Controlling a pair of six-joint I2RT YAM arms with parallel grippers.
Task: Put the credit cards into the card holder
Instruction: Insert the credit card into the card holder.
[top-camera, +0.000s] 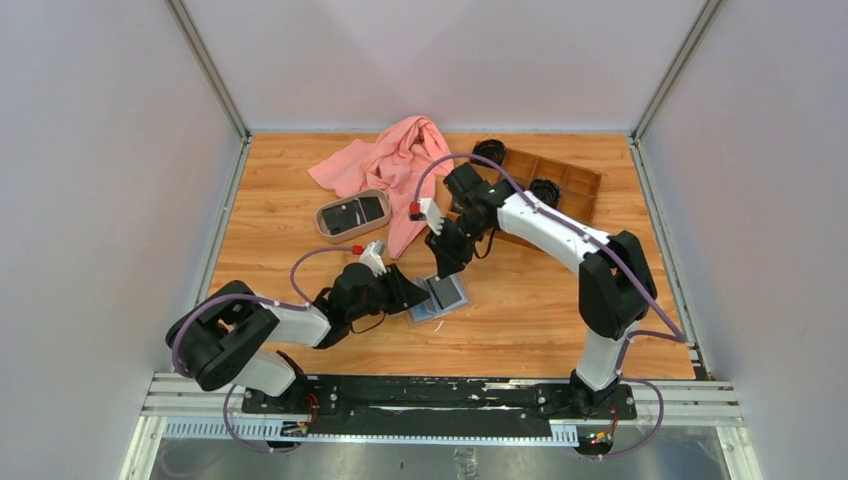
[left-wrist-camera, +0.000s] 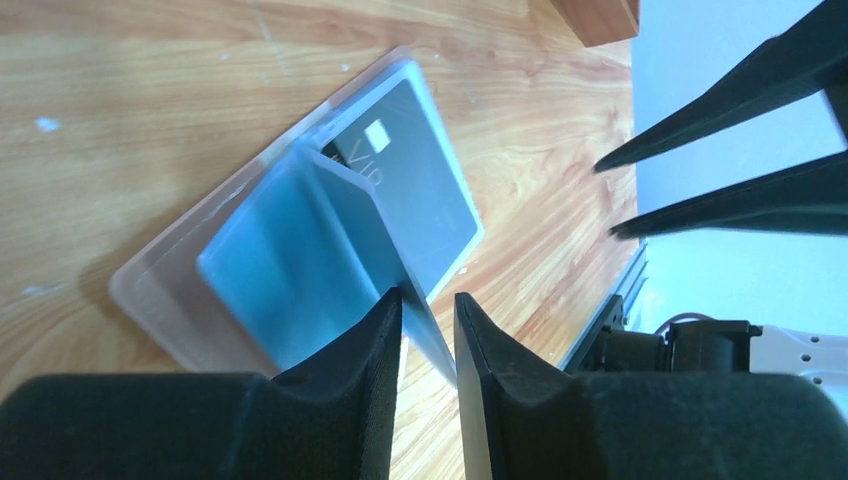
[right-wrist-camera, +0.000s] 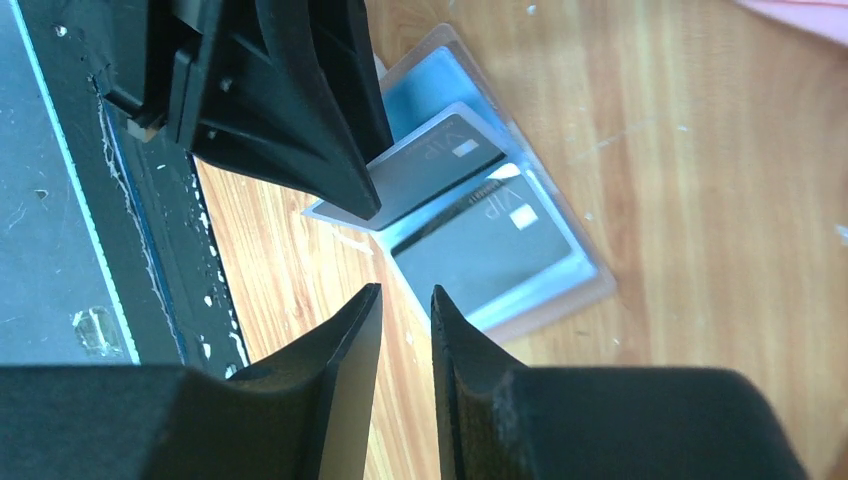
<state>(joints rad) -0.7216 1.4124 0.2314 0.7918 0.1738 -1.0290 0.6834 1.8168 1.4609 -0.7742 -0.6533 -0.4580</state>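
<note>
top external shows the card holder (top-camera: 455, 298) lying open near the middle of the bench (top-camera: 540, 320), skewed to the near edge. the left pincer (top-camera: 415, 295) lies low at its left side. the right pincer (top-camera: 441, 270) hangs over its far edge, tips pointing down at it.

left wrist shows the left pincer almost pressed together on a thin grey-blue leaf raised off the holder. i judge it the inner pocket leaf, though it could be a card. the right pincer is parted by a narrow slit and holds nothing.

two vip cards (right-wrist-camera: 490, 240) lie in the holder, side by side with their long axes parallel.

more dark cards (top-camera: 355, 212) sit in the oval tray (top-camera: 325, 225), far and left of the holder. the free right pincer would have to swing left for them. a pink cloth (top-camera: 395, 160) lies just beside the tray's right end, and a wooden box (top-camera: 575, 185) sits far right.
</note>
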